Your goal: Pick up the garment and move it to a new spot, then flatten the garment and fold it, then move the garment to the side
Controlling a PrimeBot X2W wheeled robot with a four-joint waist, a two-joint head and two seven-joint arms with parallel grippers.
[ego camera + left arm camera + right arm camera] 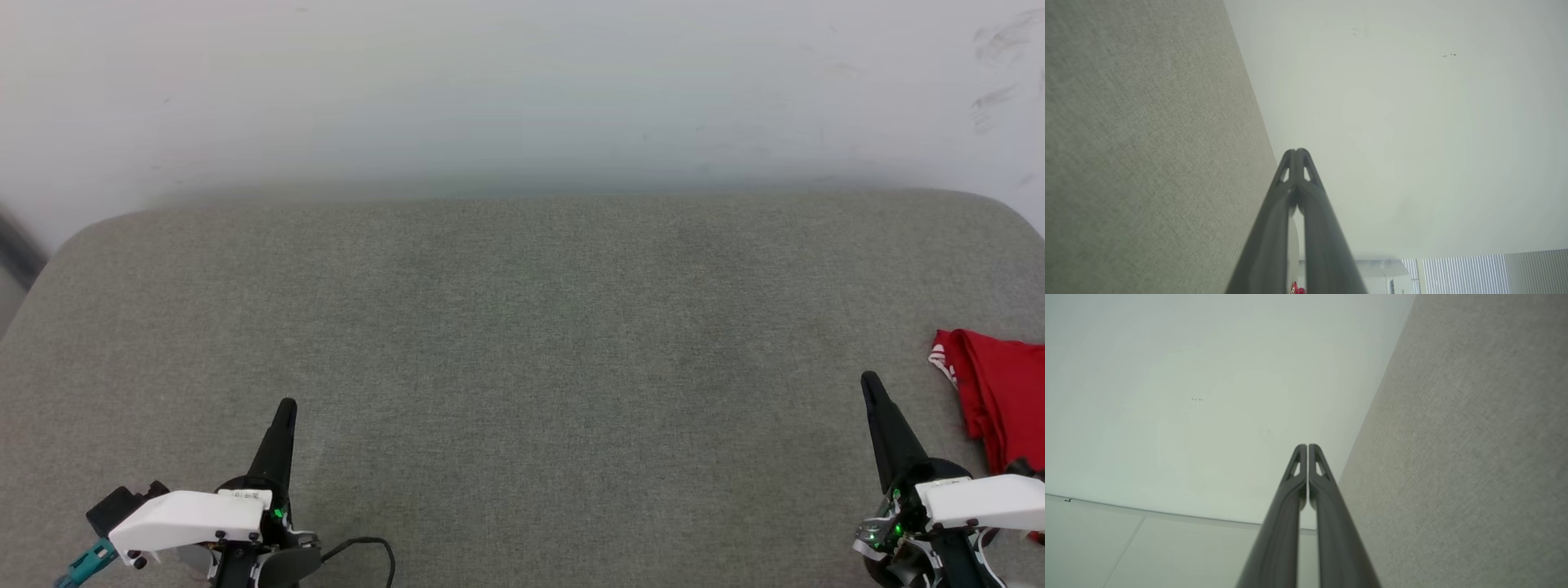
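With the left gripper point(286, 406) at 8 o'clock and the right gripper point(871, 380) at 4 o'clock both closed and empty, the garment point(1002, 400) lies folded at 3 o'clock on the grey padded surface point(522, 310), red with white edge trim.

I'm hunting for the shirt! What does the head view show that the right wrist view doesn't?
Head view adds: the red shirt on the right side of the grey table, and the left gripper, shut. Right wrist view adds: pale wall panels beyond the white wall's edge. Both: table, wall, and the right gripper, shut and empty.
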